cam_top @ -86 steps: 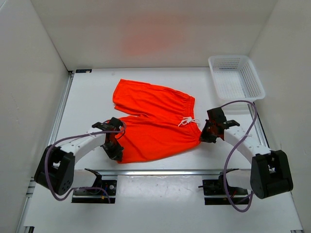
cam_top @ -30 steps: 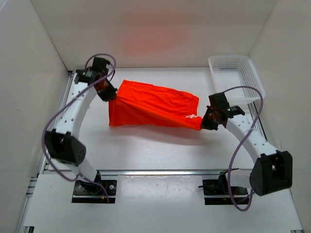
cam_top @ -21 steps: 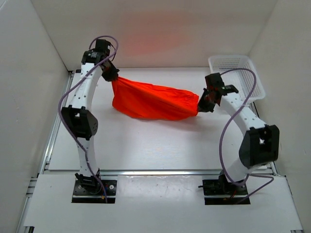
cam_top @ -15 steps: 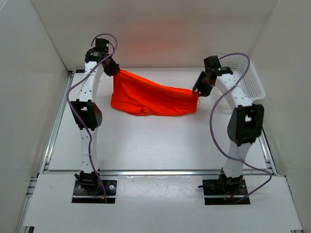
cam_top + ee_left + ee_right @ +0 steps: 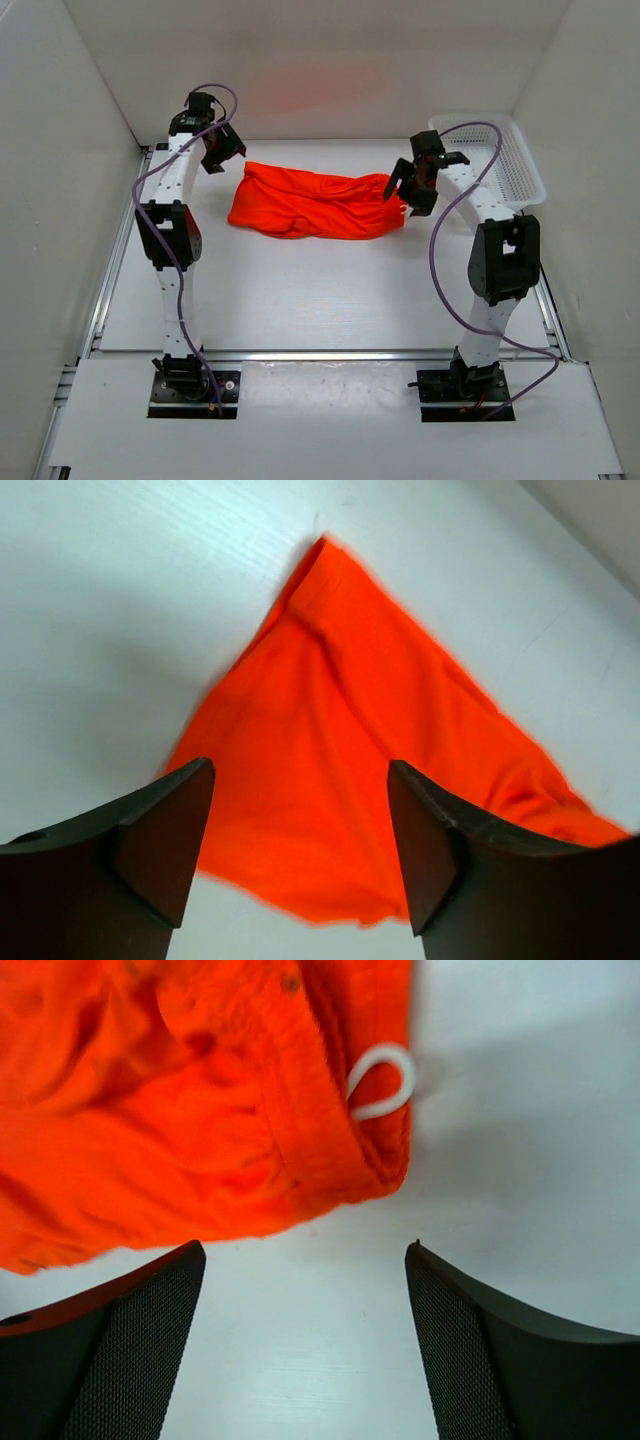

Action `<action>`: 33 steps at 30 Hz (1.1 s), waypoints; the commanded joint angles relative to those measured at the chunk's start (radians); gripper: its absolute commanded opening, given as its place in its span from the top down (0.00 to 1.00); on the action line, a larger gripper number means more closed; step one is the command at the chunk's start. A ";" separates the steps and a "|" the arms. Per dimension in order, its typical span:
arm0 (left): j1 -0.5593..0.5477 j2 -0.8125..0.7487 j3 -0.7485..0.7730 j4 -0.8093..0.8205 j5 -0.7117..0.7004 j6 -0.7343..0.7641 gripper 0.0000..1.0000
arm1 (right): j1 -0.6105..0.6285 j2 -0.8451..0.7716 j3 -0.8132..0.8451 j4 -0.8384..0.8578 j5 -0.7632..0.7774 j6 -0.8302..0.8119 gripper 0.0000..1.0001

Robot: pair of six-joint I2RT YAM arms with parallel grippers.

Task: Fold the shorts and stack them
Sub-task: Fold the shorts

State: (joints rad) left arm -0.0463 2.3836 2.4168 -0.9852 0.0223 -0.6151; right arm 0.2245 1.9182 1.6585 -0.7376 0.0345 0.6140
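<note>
White worktop (image 5: 320, 300), and your orange shorts (image 5: 315, 203) are bunched in a long heap near its far edge. Your left pincer (image 5: 224, 155) and right pincer (image 5: 407, 192) hang wide open at either end, gripping nothing.

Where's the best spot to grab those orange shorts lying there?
Probably the waistband end, by the white drawstring loop, coming down from above at the right. The shorts lie as a rumpled strip, and that gathered edge is thick and exposed at the strip's right end, right by the open right gripper.
</note>
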 commanded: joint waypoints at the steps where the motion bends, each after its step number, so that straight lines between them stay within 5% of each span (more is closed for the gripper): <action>1: 0.010 -0.207 -0.169 0.005 -0.016 0.054 0.20 | 0.027 -0.036 -0.122 0.061 -0.022 -0.005 0.15; 3: 0.010 -0.236 -0.304 0.005 0.020 0.054 0.17 | 0.027 -0.047 -0.164 0.099 -0.062 0.009 0.08; 5: 0.010 -0.236 -0.360 0.005 0.048 0.054 0.01 | 0.016 -0.036 -0.175 0.124 -0.090 0.033 0.02; 16: -0.003 -0.164 -0.525 -0.017 0.111 0.035 0.00 | 0.007 0.119 -0.057 0.124 -0.125 0.092 0.00; 22: -0.003 -0.106 -0.538 0.000 0.111 0.005 0.02 | 0.007 0.174 -0.048 0.124 -0.082 0.116 0.17; 26: -0.012 -0.055 -0.501 0.022 0.111 -0.017 0.23 | 0.007 0.211 -0.037 0.124 -0.056 0.125 0.41; 27: -0.012 -0.044 -0.484 0.022 0.111 -0.028 0.50 | 0.007 0.211 -0.023 0.124 -0.056 0.125 0.48; 28: -0.012 -0.029 -0.448 0.022 0.111 -0.028 0.67 | 0.007 0.223 -0.014 0.124 -0.056 0.125 0.55; 29: -0.012 -0.017 -0.423 0.011 0.120 -0.028 0.83 | 0.007 0.234 -0.003 0.113 -0.056 0.125 0.72; 32: 0.011 -0.017 -0.309 -0.052 0.087 -0.028 0.90 | 0.007 0.243 0.062 0.095 -0.068 0.104 0.98; 33: 0.011 -0.043 -0.288 -0.067 0.068 -0.028 0.90 | 0.007 0.243 0.110 0.095 -0.077 0.095 1.00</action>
State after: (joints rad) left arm -0.0498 2.3806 2.0426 -1.0264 0.1394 -0.6365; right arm 0.2359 2.1544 1.6691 -0.6373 -0.0448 0.7250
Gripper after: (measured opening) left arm 0.147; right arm 0.076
